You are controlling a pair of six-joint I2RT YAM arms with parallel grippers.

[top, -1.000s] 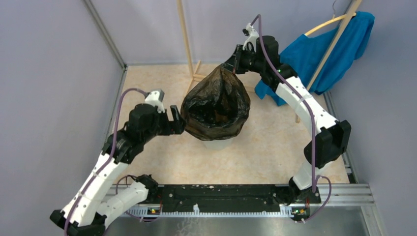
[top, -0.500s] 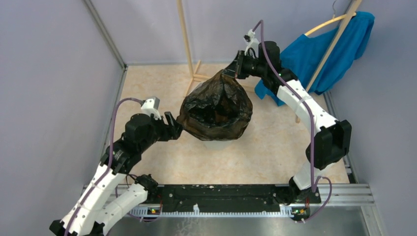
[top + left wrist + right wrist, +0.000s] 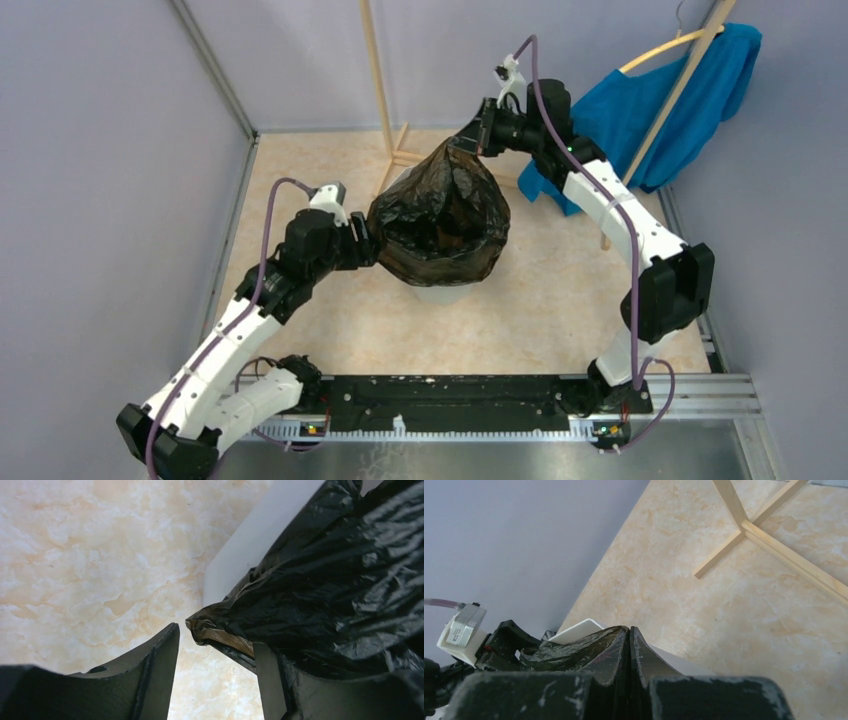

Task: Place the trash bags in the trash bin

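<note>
A glossy black trash bag [image 3: 440, 215] hangs open-mouthed over the white trash bin [image 3: 445, 293]; only the bin's lower part shows under it. My right gripper [image 3: 470, 140] is shut on the bag's far edge and holds it up in a peak; in the right wrist view its gripper [image 3: 630, 632] is pressed together with bag film [image 3: 574, 650] beside the bin rim [image 3: 579, 629]. My left gripper [image 3: 368, 245] is open at the bag's left edge. In the left wrist view [image 3: 215, 647] a folded brownish bag edge [image 3: 215, 630] sits just beyond the tips, against the bin wall [image 3: 250, 545].
A wooden stand [image 3: 385, 100] rises behind the bin, its floor braces showing in the right wrist view [image 3: 769, 535]. A blue garment [image 3: 650, 110] hangs on a hanger at the back right. Purple walls close in left and back. A metal rail [image 3: 450, 400] runs along the near edge.
My left gripper pulled back and down from the bag's left edge, then came forward to it again. My right gripper shifted slightly, still holding the bag's far edge up.
</note>
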